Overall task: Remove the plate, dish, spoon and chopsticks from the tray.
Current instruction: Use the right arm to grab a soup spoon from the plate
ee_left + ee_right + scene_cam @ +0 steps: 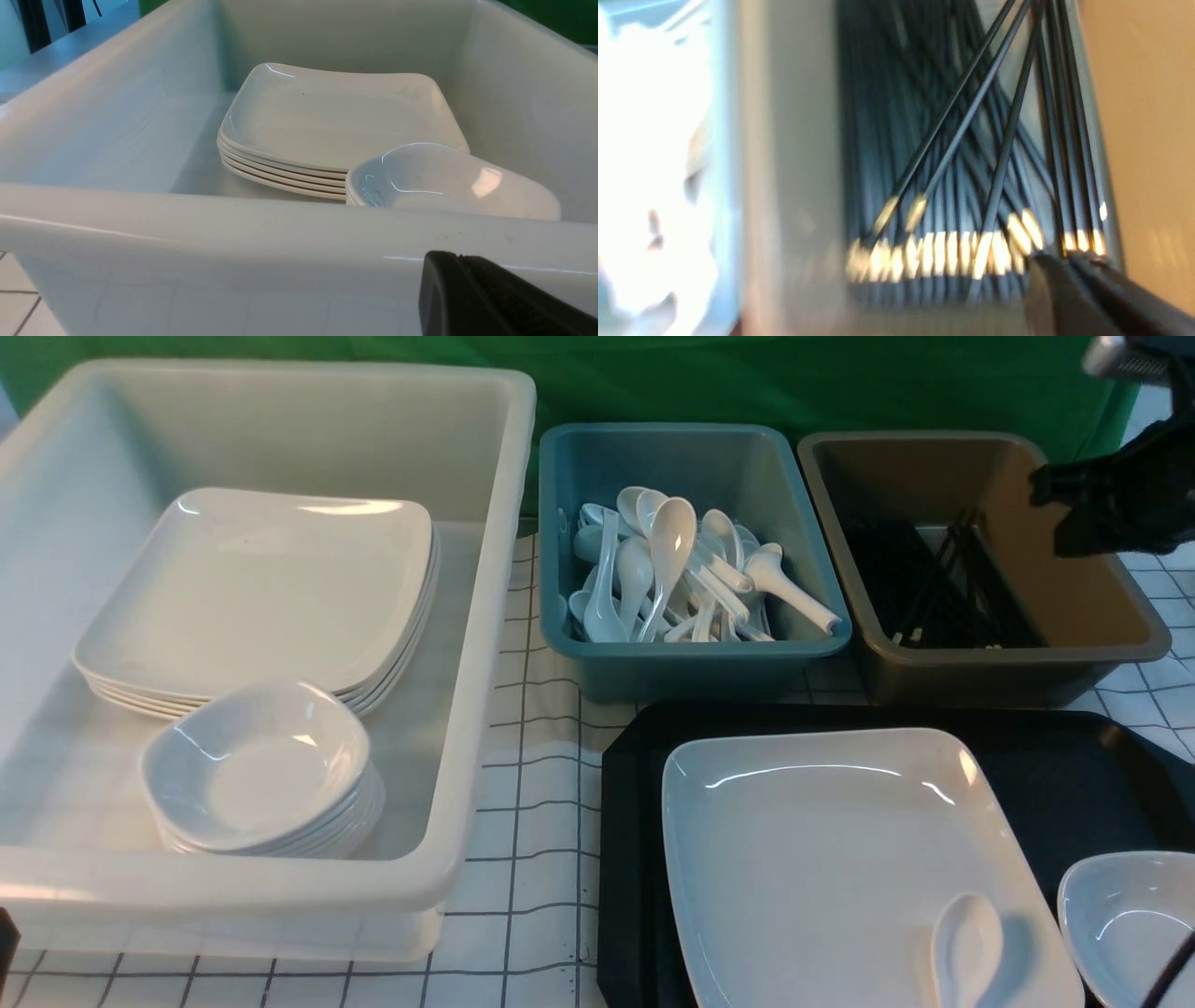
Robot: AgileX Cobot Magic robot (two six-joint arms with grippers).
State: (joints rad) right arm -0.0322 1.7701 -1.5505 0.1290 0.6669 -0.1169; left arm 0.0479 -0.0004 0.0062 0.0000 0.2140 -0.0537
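The black tray (1060, 775) lies at the front right. On it rests the large white plate (822, 859), and the white spoon (966, 952) lies in the plate's near right corner. The small white dish (1130, 915) sits on the tray to the right of the plate. No chopsticks show on the tray. A pile of black chopsticks (943, 200) lies in the brown tub (980, 653), with two slanting across the top. My right gripper (1074, 513) (1066, 255) hangs over that tub, shut, nothing visibly held. My left gripper (455, 255) is shut and empty outside the white tub's near wall.
A big white tub (467, 709) at the left holds stacked plates (252, 597) and stacked dishes (261, 775). A teal tub (691, 658) in the middle holds several white spoons. A checked cloth covers the table; a green backdrop stands behind.
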